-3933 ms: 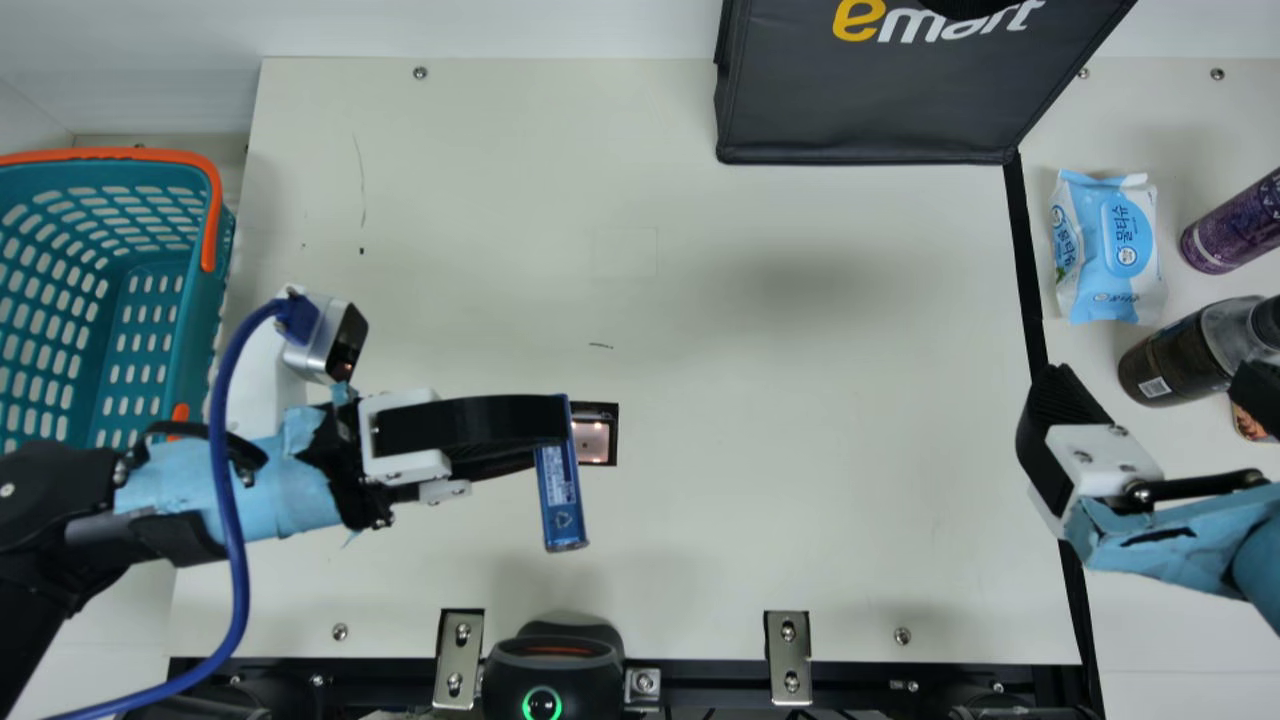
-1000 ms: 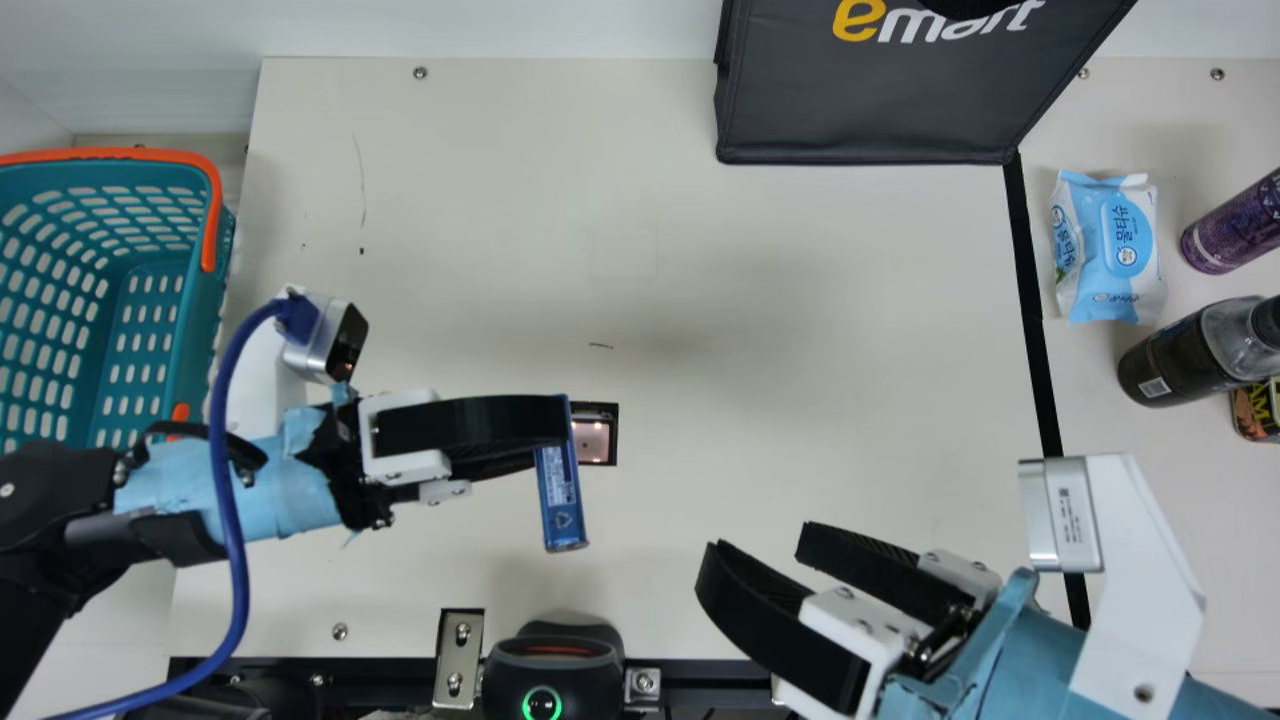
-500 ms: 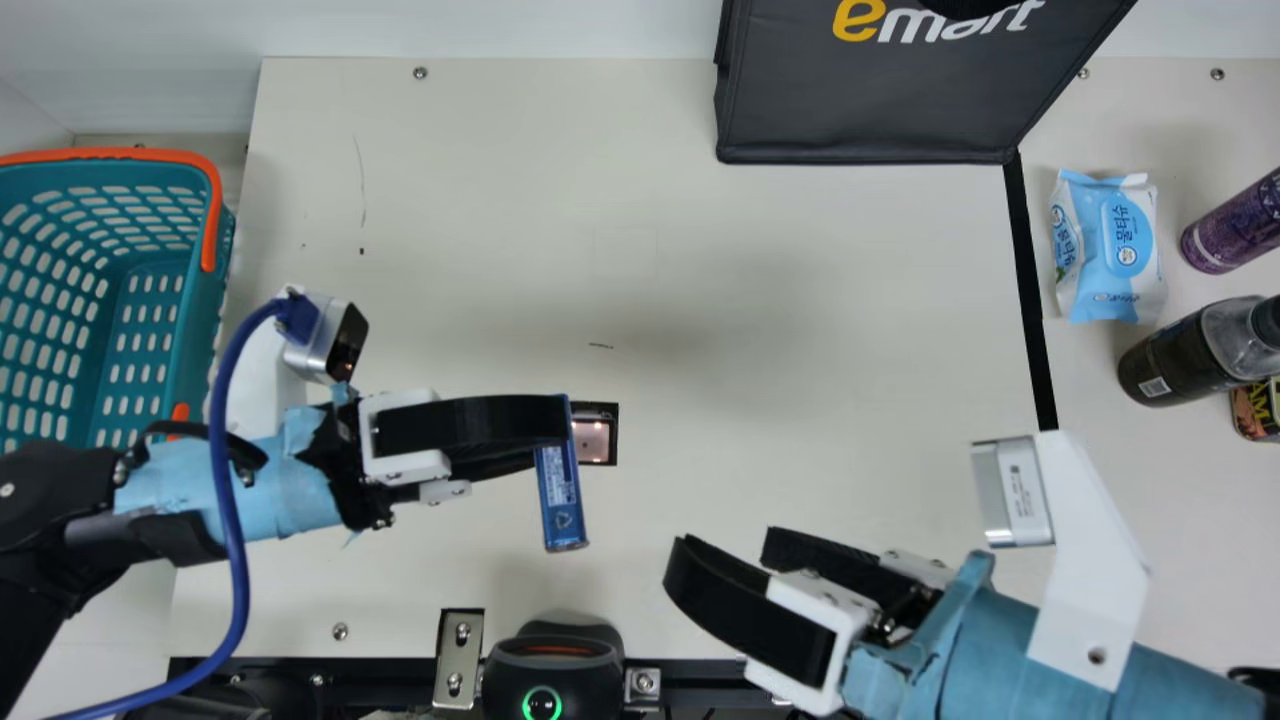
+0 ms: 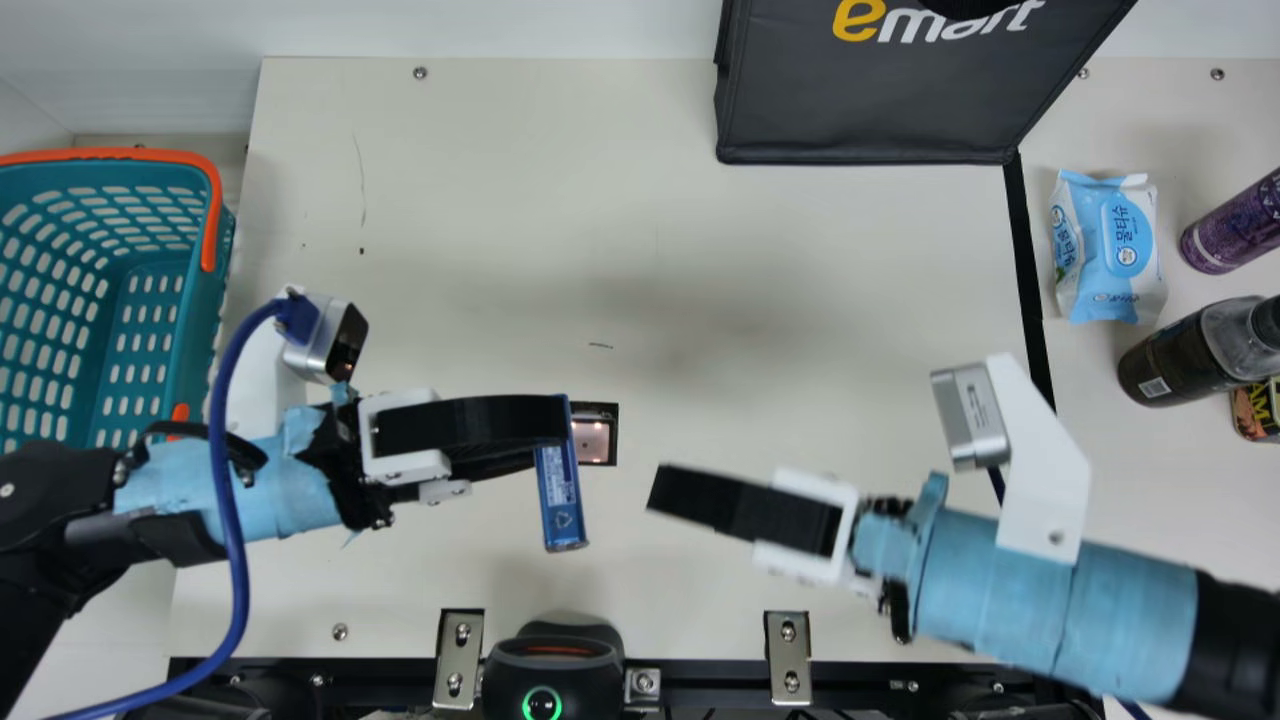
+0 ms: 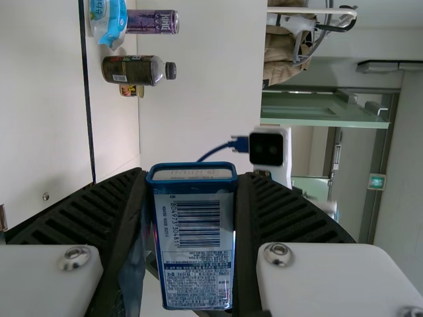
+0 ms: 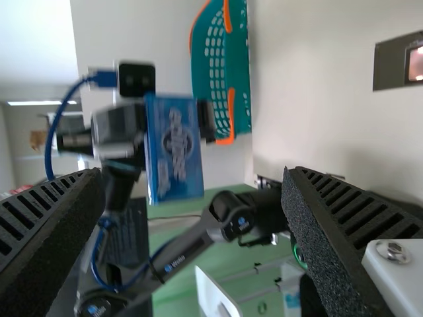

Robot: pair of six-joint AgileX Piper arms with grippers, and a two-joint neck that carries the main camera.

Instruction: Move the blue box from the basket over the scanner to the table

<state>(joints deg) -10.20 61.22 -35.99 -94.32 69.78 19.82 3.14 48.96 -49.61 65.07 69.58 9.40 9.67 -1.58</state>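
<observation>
Room beyond the table: pale walls and a green door [image 5: 324, 109] in the left wrist view. Cream table [image 4: 480, 200] across the main view, white wall [image 4: 500, 25] along its far edge, black stripe [image 4: 1022, 250] down its right part. Black bag [image 4: 870, 110] at the far edge, right of centre. Teal basket [image 4: 195, 330] with orange handles at far left, its near end partly behind the left arm.

Right gripper [image 4: 662, 490] over the table, right of the blue box [image 4: 560, 505] and apart from it; fingers well spread in the right wrist view. Left gripper [image 4: 545, 430] with fingers pinching the blue box, barcode side towards the left wrist camera. Box aloft, in the main view along the left edge of a lit window [image 4: 593, 440] set in the table; clearance above the surface not readable.

Black scanner [image 4: 555, 670] with a green ring at the near edge, between two metal brackets [image 4: 460, 660]. Beyond the stripe at right: dark bottle [image 4: 1190, 350] lying down, wipes pack [image 4: 1110, 250], purple can [image 4: 1225, 230] near the wipes, small tin [image 4: 1255, 410] just beside the bottle. Smallest: screw heads [image 4: 420, 73] in the table, short dark marks near centre.
</observation>
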